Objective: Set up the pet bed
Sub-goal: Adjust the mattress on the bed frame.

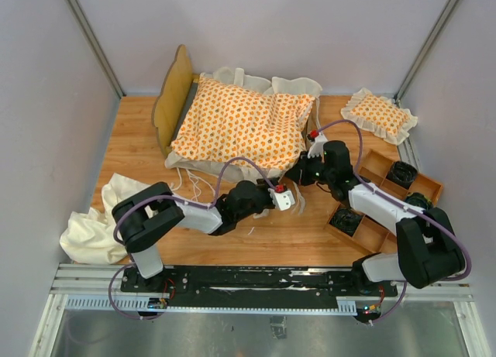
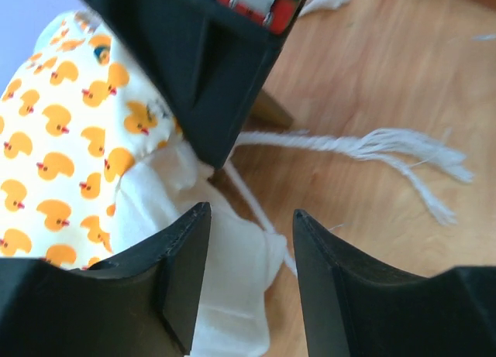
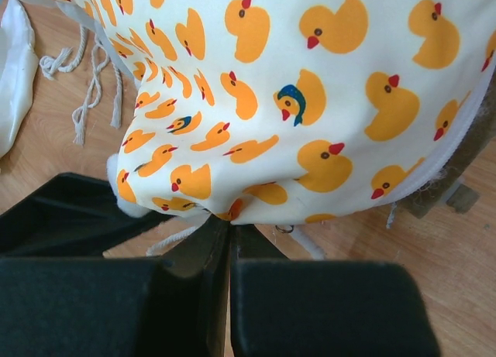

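The pet bed's light-wood headboard (image 1: pixel 174 94) stands at the back left, and its duck-patterned cushion (image 1: pixel 240 125) lies across the frame. My right gripper (image 1: pixel 299 173) is shut on the cushion's near right corner (image 3: pixel 256 101), the fabric pinched at its fingertips (image 3: pixel 230 221). Just in front, my left gripper (image 1: pixel 297 189) stands open. Its fingers (image 2: pixel 186 248) straddle the cream ruffle (image 2: pixel 232 272) and a thin white tie string (image 2: pixel 256 202), without squeezing them. A second frayed tie string (image 2: pixel 364 148) lies on the wooden table.
A small ruffled duck-print pillow (image 1: pixel 380 113) lies at the back right. A wooden compartment tray (image 1: pixel 372 235) with dark items sits under the right arm. A plain cream cloth (image 1: pixel 97 217) is bunched at the front left. Loose strings (image 1: pixel 198 185) trail below the cushion.
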You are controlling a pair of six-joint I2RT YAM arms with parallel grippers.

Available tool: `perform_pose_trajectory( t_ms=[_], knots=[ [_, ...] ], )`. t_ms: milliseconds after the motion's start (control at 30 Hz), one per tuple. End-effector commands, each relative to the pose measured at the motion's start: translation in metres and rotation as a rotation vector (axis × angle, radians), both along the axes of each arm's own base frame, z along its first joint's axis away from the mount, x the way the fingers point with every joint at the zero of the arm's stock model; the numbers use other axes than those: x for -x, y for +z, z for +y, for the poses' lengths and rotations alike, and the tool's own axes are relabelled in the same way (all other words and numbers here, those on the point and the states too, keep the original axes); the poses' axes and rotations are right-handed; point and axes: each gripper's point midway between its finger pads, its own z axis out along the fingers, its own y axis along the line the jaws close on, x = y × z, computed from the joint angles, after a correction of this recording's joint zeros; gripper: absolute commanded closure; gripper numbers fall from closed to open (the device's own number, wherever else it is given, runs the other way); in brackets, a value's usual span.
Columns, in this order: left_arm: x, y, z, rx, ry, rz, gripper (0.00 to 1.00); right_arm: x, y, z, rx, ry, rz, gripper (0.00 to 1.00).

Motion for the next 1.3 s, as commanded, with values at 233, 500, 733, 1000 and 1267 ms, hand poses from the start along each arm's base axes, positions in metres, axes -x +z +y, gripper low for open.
perform_pose_trajectory(
  t_ms=[233,500,733,1000,1267],
  knots=[
    [-0.052,0.008,0.03,-0.018,0.332,-0.19,0.45,-0.004,0.026,0.002,-0.054,0.005,-0.039,1.0],
    [-0.067,0.013,0.042,0.018,0.454,-0.286,0.42,0.001,0.029,0.007,-0.084,0.032,-0.03,1.0],
    [-0.061,0.028,0.038,0.081,0.426,-0.315,0.94,0.001,0.029,0.006,-0.09,0.026,-0.03,1.0],
    [-0.015,0.032,0.035,0.149,0.184,-0.236,1.0,-0.016,0.022,-0.015,-0.048,-0.083,-0.048,1.0],
    [0.016,0.022,0.02,0.115,-0.01,-0.145,1.0,-0.024,0.016,-0.035,-0.034,-0.127,-0.045,1.0]
  ],
)
